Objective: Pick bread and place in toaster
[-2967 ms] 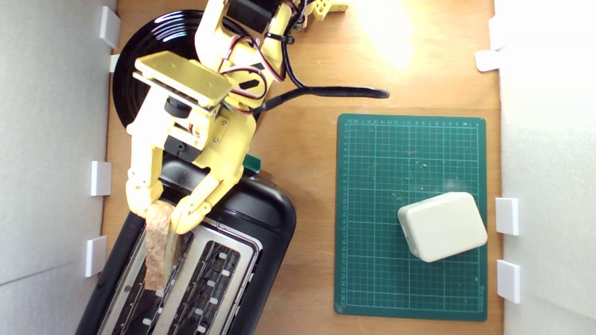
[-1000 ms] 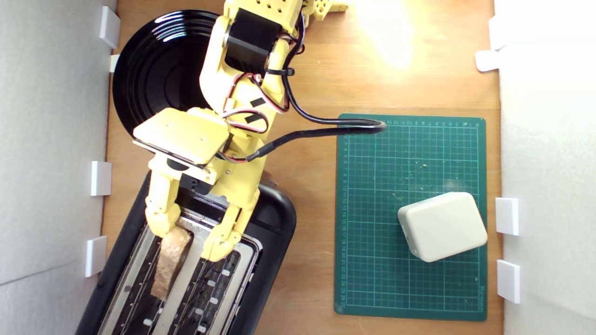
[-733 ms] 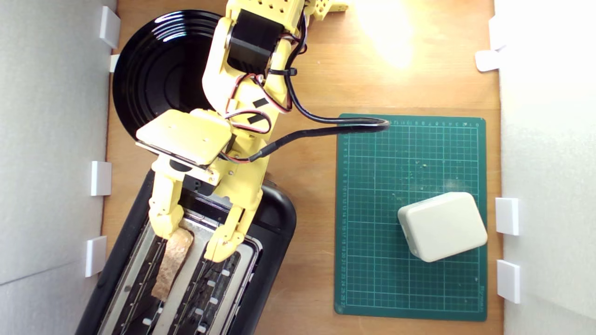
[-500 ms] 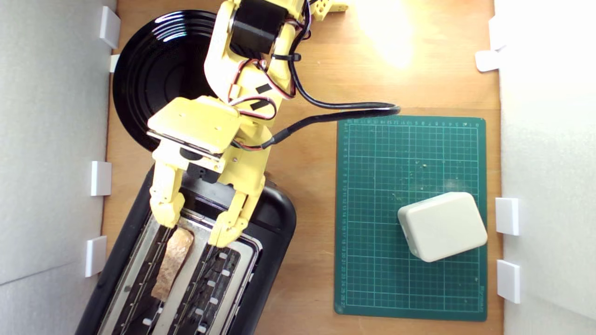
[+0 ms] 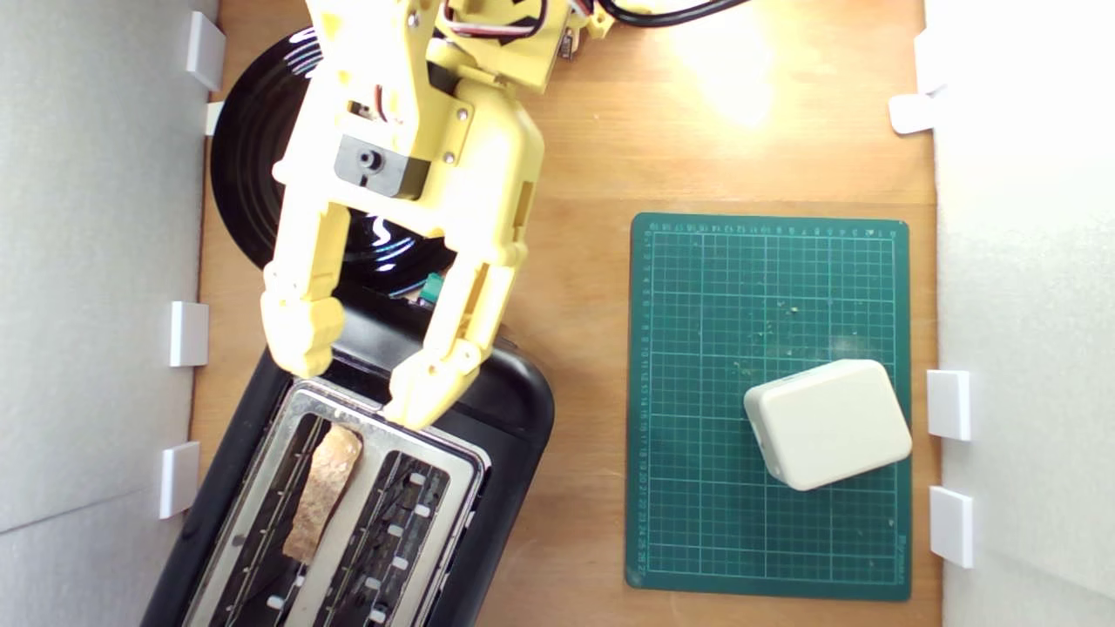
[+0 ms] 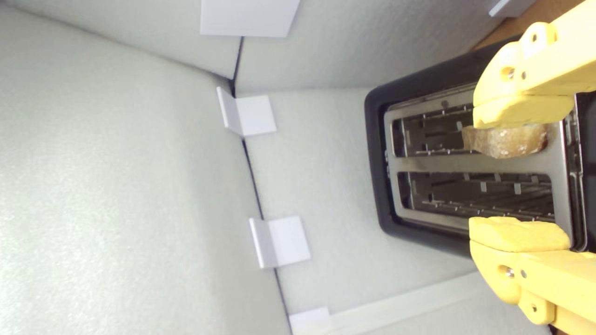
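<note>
Bread (image 5: 322, 492) sits in toaster (image 5: 514, 418) slot; claw (image 5: 361, 379) spread, apparently empty.

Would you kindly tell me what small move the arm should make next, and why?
Probably lift the open yellow hand up and away: the brown-crusted bread slice already stands in one slot of the black toaster with the silver top, and neither finger touches it.

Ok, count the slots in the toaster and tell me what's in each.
2. In the exterior view, the toaster's left slot holds the bread; the right slot looks empty. The toaster's lower end runs out of frame, so part of each slot is hidden.
</note>
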You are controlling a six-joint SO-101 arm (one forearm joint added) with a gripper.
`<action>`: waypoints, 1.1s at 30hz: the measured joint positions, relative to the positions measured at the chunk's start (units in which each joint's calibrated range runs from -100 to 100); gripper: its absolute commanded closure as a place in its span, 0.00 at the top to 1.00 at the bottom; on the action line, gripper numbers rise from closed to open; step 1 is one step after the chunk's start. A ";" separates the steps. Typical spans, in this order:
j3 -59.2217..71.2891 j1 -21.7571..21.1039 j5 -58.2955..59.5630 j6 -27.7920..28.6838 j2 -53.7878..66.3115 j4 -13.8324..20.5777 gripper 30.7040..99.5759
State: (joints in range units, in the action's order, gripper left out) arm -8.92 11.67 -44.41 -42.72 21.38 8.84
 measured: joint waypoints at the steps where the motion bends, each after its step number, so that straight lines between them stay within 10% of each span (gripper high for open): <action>1: 0.28 -1.01 0.00 0.78 0.67 0.00 0.68; 23: 23.58 -19.41 -0.08 20.18 20.41 -1.07 0.67; 33: 42.07 -23.98 -0.08 24.32 31.92 -1.16 0.44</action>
State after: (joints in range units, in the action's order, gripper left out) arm 33.15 -12.31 -44.49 -18.40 53.30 7.69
